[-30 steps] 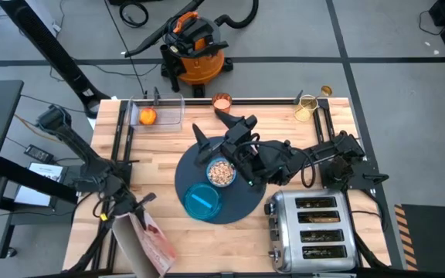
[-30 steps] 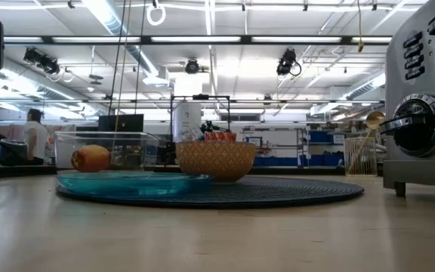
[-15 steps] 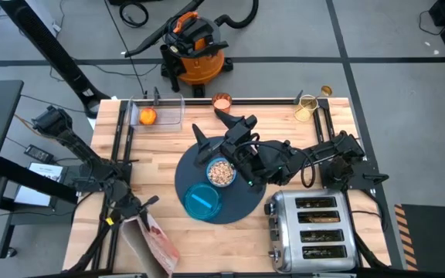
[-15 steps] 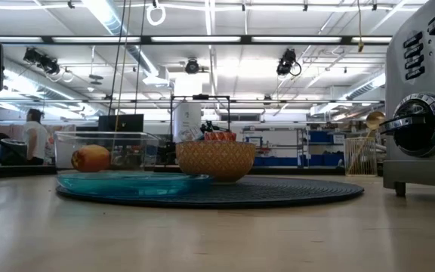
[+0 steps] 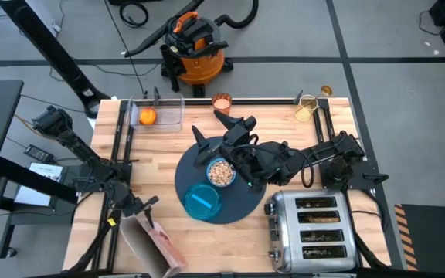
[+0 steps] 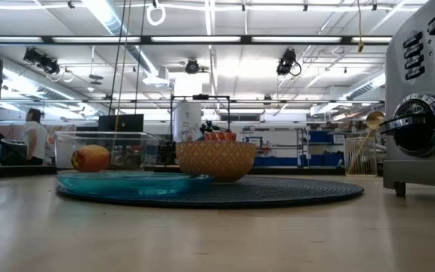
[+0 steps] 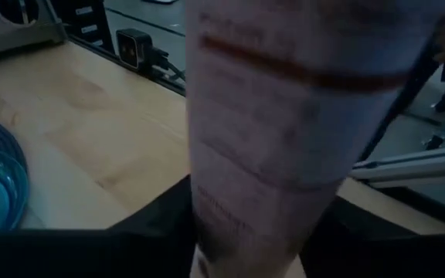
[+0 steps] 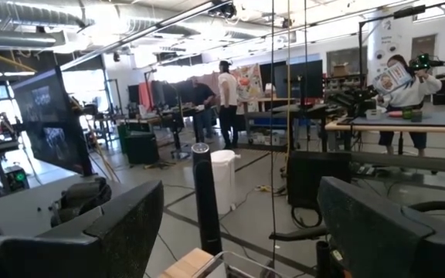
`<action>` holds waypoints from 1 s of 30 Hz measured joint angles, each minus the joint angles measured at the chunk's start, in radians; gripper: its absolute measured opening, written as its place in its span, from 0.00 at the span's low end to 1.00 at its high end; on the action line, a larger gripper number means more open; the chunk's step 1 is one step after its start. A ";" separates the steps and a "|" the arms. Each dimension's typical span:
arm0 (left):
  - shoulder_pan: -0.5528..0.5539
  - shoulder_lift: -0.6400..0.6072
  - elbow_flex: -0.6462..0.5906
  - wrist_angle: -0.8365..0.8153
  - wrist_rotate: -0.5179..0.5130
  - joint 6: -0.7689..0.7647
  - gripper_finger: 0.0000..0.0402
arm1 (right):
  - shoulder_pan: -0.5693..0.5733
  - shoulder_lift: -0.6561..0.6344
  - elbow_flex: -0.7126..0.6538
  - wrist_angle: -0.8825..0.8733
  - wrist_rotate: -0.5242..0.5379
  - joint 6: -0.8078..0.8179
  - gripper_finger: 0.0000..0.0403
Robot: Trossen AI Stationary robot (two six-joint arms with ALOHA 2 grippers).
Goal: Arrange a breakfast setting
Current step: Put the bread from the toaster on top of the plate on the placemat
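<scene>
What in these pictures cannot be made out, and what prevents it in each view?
- Left gripper grip: pink cereal box fills the left wrist view, blurred, covering the fingers.
- Chrome toaster slots: too dark in the high view to show toast.
- Small bowl: partly overlapped by the right gripper arm.

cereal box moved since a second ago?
Yes. In the high view the pink cereal box has tipped more upright at the table's near-left edge, its end now closer to the toaster.
</scene>
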 joint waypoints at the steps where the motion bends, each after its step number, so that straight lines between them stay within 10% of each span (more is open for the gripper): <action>1: 0.000 -0.002 0.000 0.001 0.005 -0.016 0.49 | 0.001 0.000 0.000 0.000 0.000 0.000 0.86; 30: -0.020 -0.195 0.317 -0.581 0.097 -0.038 0.59 | 0.005 -0.002 0.000 -0.022 -0.008 -0.015 0.86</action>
